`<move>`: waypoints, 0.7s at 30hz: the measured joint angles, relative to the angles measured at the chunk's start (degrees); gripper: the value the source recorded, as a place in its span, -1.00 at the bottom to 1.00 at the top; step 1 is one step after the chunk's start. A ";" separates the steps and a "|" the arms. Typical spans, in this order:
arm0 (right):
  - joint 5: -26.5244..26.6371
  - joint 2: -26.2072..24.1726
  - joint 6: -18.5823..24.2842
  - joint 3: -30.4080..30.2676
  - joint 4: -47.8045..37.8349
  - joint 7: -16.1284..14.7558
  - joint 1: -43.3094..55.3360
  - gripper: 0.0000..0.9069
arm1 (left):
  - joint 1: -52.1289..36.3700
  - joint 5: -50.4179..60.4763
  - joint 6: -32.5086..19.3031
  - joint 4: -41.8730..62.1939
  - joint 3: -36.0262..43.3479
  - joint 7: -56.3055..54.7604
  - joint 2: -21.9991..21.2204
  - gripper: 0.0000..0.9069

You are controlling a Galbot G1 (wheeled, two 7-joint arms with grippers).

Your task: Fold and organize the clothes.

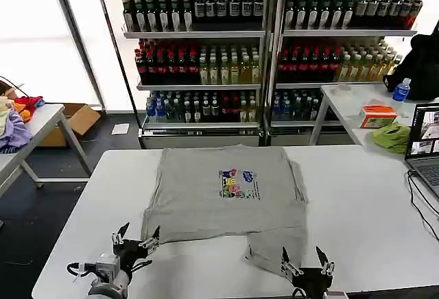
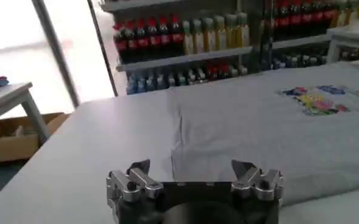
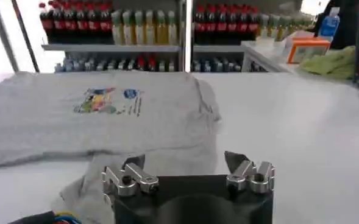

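T-shirt [image 1: 226, 193], light grey with a small multicoloured chest print [image 1: 237, 183], lies spread flat on the white table [image 1: 363, 210], just ahead of both sets of jaws; its body is smoothed out, and one crumpled part trails off the lower edge toward the right gripper. In the right wrist view that loose grey flap [image 3: 161, 167] reaches right up to the jaws and lies under them, while the print sits well ahead and off toward the other arm's side. The left gripper [image 1: 136, 239] hovers low at the near edge of the table, its jaws standing apart with nothing between them; the shirt's near corner [image 2: 228, 176] lies just beyond its fingertips, whether touching I cannot tell. The right gripper [image 1: 306, 262] sits likewise at the near edge, jaws spread wide and empty, over the trailing cloth. Shelves of bottled drinks [image 1: 206, 59] stand well beyond the table, far ahead of both grippers.
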 measured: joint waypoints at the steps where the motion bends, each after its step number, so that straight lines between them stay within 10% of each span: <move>1: 0.01 0.05 -0.05 -0.11 -0.16 0.18 -0.08 1.00 | -0.06 -0.13 0.04 0.17 0.01 0.00 -0.04 1.00; 16: -0.77 1.30 -0.37 -2.02 -2.57 1.29 0.24 1.00 | -0.16 -1.72 0.56 2.57 0.04 0.01 -0.37 0.91; 18: -1.02 1.36 -0.40 -2.31 -2.88 1.26 0.37 1.00 | -0.16 -1.99 0.58 2.91 -0.11 -0.06 -0.22 0.53; 19: -1.09 1.37 -0.43 -2.44 -3.00 1.25 0.42 1.00 | -0.13 -2.17 0.58 3.08 -0.17 -0.08 -0.15 -0.40; 21: -1.33 1.42 -0.46 -2.65 -3.32 1.17 0.62 0.89 | -0.04 -2.55 0.59 3.19 -0.19 -0.10 -0.11 -0.98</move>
